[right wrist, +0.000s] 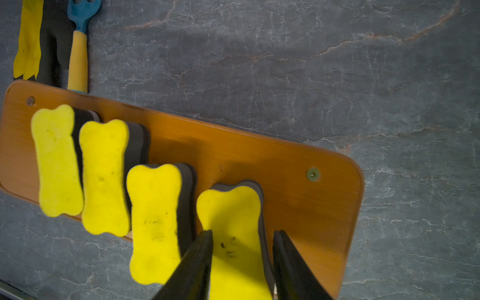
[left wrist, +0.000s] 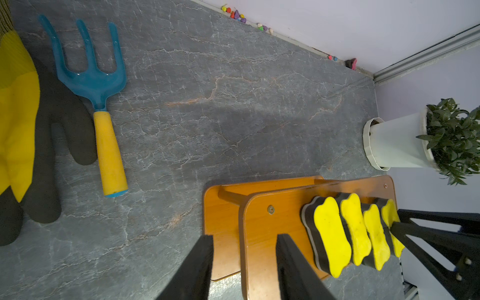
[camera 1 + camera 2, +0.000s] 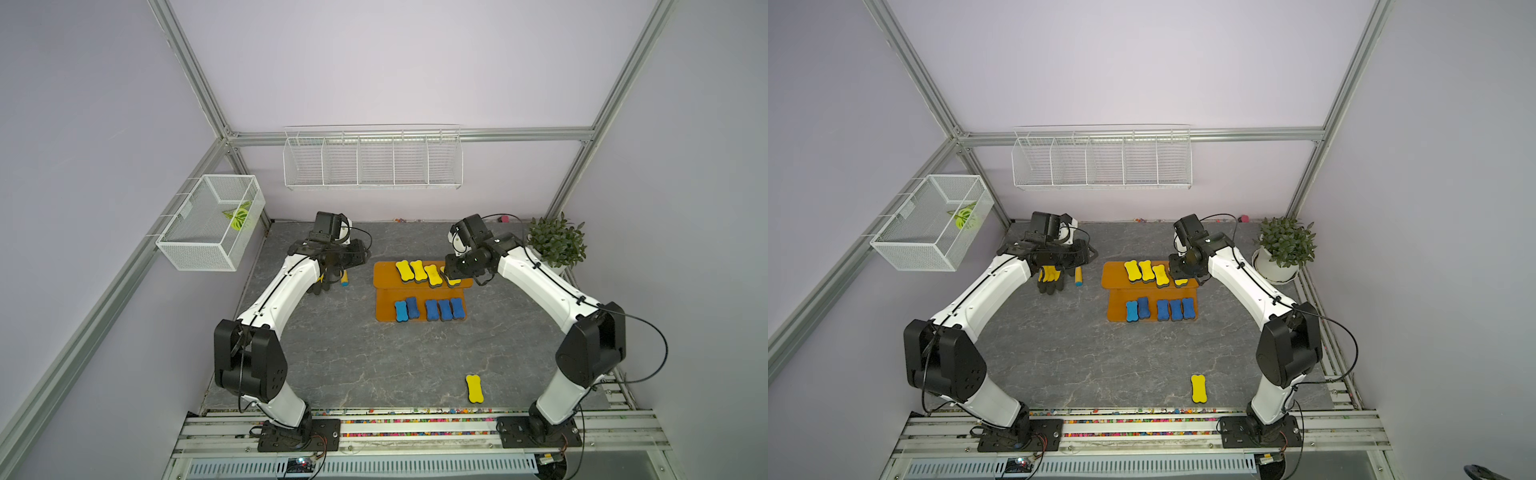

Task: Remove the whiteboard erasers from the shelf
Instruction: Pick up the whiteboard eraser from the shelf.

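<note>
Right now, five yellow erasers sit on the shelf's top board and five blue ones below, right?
No, only four yellow erasers are on the top board, as the right wrist view shows; five blue erasers below is right.

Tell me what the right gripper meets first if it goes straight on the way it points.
Most likely the yellow eraser at the row's end: the right gripper has its jaws either side of it. Past it lies the shelf's upper board; depth is unclear.

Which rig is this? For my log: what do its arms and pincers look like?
The left arm and right arm: white curved shells, black joint housings, black cable along each. The left pincer and right pincer: flat tapering black fingers.
</note>
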Controlling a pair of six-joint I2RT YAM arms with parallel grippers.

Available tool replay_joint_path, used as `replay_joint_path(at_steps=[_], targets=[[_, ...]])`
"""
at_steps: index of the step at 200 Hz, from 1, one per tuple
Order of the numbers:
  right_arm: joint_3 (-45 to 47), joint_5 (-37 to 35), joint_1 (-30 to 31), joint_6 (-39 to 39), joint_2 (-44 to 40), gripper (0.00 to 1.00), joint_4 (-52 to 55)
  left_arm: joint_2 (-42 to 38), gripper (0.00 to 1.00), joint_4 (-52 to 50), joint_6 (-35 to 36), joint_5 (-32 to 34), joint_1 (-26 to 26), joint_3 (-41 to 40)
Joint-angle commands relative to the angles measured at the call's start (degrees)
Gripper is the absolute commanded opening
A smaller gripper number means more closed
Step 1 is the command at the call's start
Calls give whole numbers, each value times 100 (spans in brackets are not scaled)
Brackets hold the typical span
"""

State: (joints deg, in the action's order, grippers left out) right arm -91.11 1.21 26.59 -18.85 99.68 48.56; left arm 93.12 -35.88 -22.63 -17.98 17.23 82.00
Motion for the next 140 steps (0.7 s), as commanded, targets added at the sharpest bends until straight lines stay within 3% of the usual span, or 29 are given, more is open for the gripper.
replay_joint_path(at_steps=[1,140], targets=[[240,-23,-36,-39,-81,41,31,-154,45,72,52,7,-33,-103],[1161,557,-446,-279,-503,2,-607,-171,44,46,40,34,-44,-88]])
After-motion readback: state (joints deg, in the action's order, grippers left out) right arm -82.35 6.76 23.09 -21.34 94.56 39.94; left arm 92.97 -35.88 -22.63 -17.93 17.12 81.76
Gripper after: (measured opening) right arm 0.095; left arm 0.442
